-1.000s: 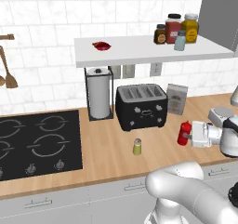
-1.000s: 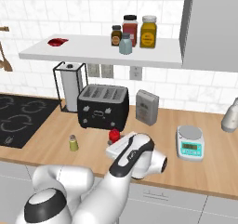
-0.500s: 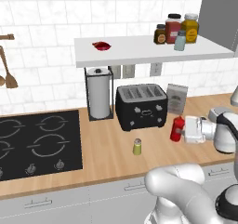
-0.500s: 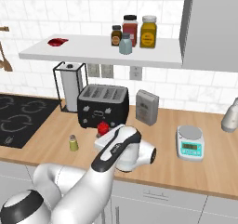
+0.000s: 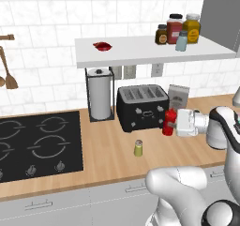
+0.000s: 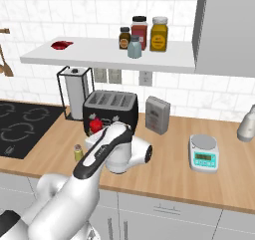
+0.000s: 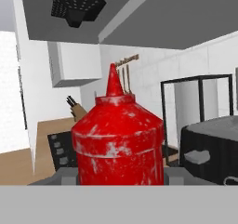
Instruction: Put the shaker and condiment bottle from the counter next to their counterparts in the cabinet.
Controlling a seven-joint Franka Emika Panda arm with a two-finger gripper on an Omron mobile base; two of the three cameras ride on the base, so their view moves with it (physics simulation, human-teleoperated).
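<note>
My gripper (image 5: 174, 123) is shut on the red condiment bottle (image 5: 168, 121), which hangs upright above the counter (image 5: 112, 160) just in front of the black toaster's right end. The bottle (image 7: 118, 139) looms large in the hand view, its pointed nozzle up. In the right base view the bottle (image 6: 95, 126) sits at the tip of my gripper (image 6: 97, 133). The yellow-green shaker (image 5: 138, 147) stands on the counter to the left of the hand. On the white cabinet shelf (image 5: 140, 52) above stand the pale blue shaker (image 5: 182, 41) and, at its left end, a flat red item (image 5: 102, 46).
A black toaster (image 5: 143, 107), a paper towel holder (image 5: 100, 98) and a grey box (image 5: 178, 97) line the back wall. The black hob (image 5: 37, 143) lies at left. Jars (image 5: 175, 28) stand behind the blue shaker. A small scale (image 6: 203, 153) sits at right.
The gripper has carried the red bottle leftward and a little upward, from the right part of the counter to the front of the toaster. The yellow-green shaker has stayed put.
</note>
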